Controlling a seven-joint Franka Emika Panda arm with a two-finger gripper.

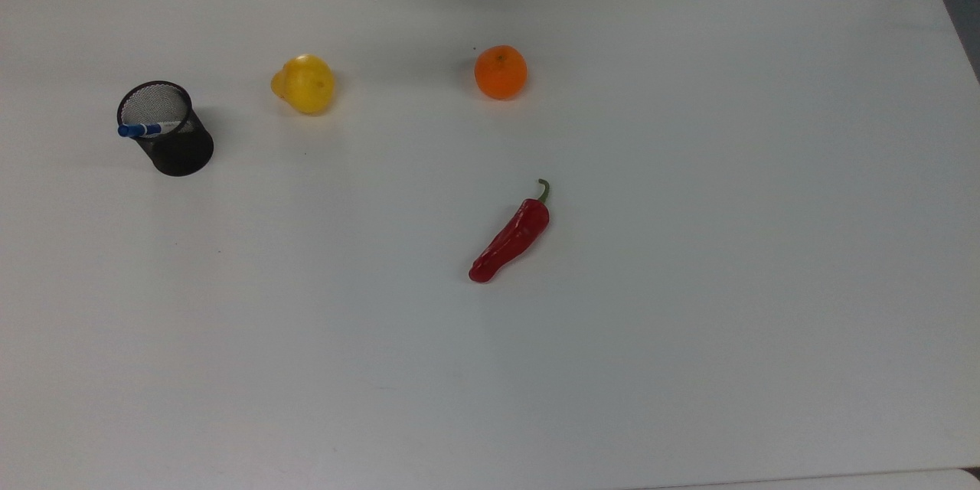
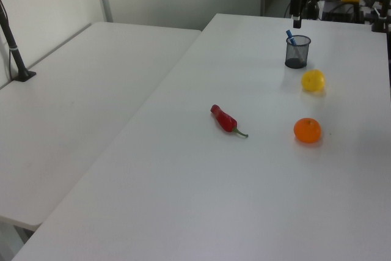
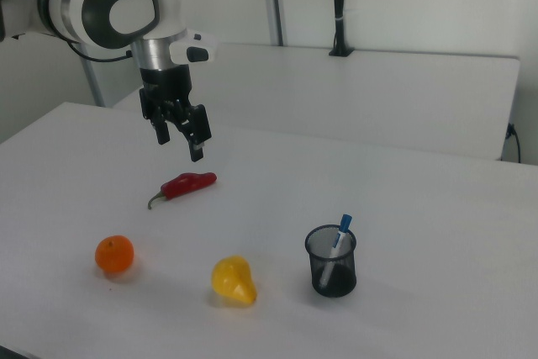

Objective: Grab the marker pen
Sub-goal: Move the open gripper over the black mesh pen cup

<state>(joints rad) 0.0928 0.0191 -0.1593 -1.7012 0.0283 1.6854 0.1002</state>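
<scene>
Marker pen [image 1: 145, 129] is seen standing tilted inside a black mesh cup [image 1: 172, 139], blue cap up and resting against the rim, at the top view's left on the white table [image 1: 689, 321]. Pincer [image 3: 179, 134] is held above the table with fingers spread wide apart and nothing gripped, well apart from the cup. Yellow fruit [image 1: 305, 83] lies near the cup; an orange [image 1: 500, 72] and a red pepper [image 1: 511, 236] are noted farther toward the top view's right.

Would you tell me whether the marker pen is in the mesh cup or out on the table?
In: the marker pen leans inside the black mesh cup, blue cap above its rim.
</scene>
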